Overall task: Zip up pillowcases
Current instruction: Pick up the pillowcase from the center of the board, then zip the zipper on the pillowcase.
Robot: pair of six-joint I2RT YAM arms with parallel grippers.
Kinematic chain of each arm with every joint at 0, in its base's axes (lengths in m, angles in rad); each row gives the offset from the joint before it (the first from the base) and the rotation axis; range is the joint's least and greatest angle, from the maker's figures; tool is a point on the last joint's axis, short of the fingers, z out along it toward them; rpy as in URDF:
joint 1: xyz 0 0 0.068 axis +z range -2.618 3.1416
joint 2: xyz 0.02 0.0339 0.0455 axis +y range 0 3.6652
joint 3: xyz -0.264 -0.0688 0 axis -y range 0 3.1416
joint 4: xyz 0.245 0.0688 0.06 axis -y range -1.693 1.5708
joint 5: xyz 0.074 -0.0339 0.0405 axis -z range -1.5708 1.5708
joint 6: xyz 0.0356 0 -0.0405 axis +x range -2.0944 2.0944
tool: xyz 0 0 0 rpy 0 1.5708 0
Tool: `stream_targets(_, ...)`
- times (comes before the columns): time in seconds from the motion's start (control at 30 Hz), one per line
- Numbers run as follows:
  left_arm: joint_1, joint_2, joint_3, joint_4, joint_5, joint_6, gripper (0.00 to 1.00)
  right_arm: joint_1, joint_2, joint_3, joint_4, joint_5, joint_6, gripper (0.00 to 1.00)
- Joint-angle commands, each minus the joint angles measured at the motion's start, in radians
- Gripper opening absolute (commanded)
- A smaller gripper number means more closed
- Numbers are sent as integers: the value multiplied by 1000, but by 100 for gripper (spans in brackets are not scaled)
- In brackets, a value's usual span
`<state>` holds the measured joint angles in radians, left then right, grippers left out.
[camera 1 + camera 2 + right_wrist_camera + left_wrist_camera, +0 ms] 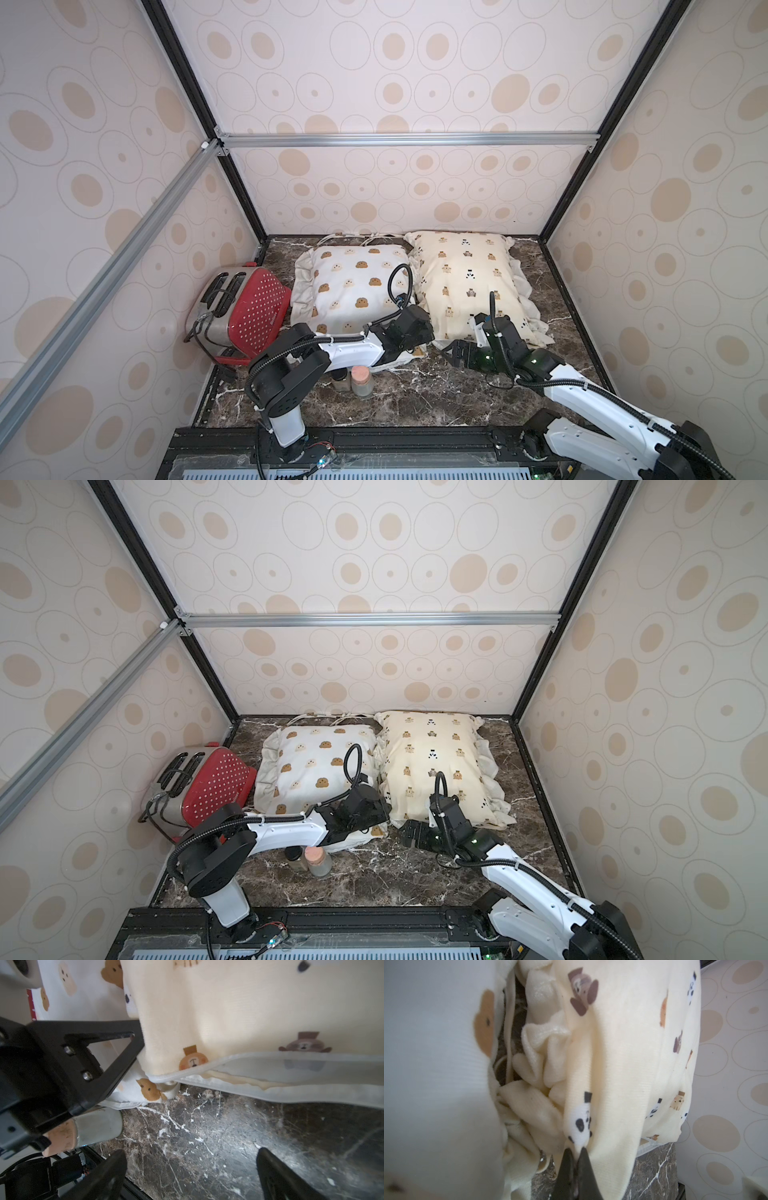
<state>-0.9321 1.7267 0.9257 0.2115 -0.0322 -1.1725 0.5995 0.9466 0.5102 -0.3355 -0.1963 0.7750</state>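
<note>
Two stuffed pillowcases lie side by side at the back of the marble table in both top views: a white one with brown and cream bears [353,286] [316,762], and to its right a cream-yellow one with bears and pandas [461,278] [432,758]. My left gripper [576,1150] is shut on a pinch of the cream-yellow pillowcase [623,1064] at a panda print, at its near left corner [415,326]. My right gripper [191,1157] [452,353] hangs open over bare marble, just in front of that pillowcase. Its white zipper edge [270,1084] gapes open.
A red toaster [241,311] stands at the left wall beside the white pillowcase. Two small jars [360,380] stand under my left forearm, near the pillowcase's front edge. Patterned walls close in the dark marble table [415,399] on three sides.
</note>
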Motion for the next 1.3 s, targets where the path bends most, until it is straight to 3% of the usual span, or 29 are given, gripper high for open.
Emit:
stream_targets(0.0, 2, -50, 33, -100, 24, 3, 0, 54, 12, 41, -80, 123, 81, 99)
stream_targets(0.17, -11, -74, 52, -139, 46, 14, 0, 118, 64, 92, -138, 244, 113, 99)
stream_targets(0.73, -19, -84, 84, -120, 114, -7, 0, 164, 240, 139, 91, 207, 119, 100)
stream_targets(0.83, -19, -89, 81, -105, 117, -8, 0, 163, 273, 146, 79, 261, 138, 100)
stream_targets(1.0, -20, -94, 83, -93, 127, 7, 0, 162, 250, 137, 88, 326, 143, 100)
stream_targets(1.27, -20, -116, 101, -134, 127, 50, 0, 162, 147, 180, -134, 438, 75, 100)
